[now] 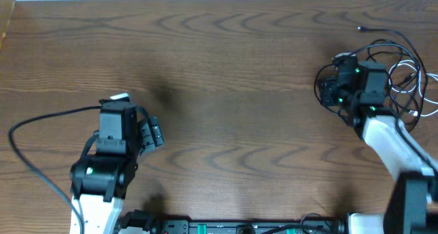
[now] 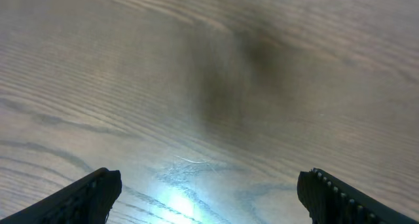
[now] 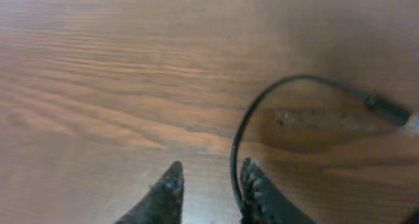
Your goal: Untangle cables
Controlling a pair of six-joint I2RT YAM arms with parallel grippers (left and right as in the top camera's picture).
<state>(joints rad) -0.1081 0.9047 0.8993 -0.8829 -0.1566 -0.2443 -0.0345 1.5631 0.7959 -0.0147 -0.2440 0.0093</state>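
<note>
Cables (image 1: pixel 409 64) lie tangled on the table (image 1: pixel 239 90), nothing separated yet; right tool (image 3: pixel 211 185) narrowed around one cord (image 3: pixel 234 152), grip impossible to tell; left tool (image 2: pixel 209 191) wide open, empty

One camera looks straight down from high above on the whole table (image 1: pixel 226 90), while each wrist camera sits just behind my left gripper (image 2: pixel 209 178) or my right gripper (image 3: pixel 212 165), tilted forward and down, close over a small patch of that same wood.
</note>
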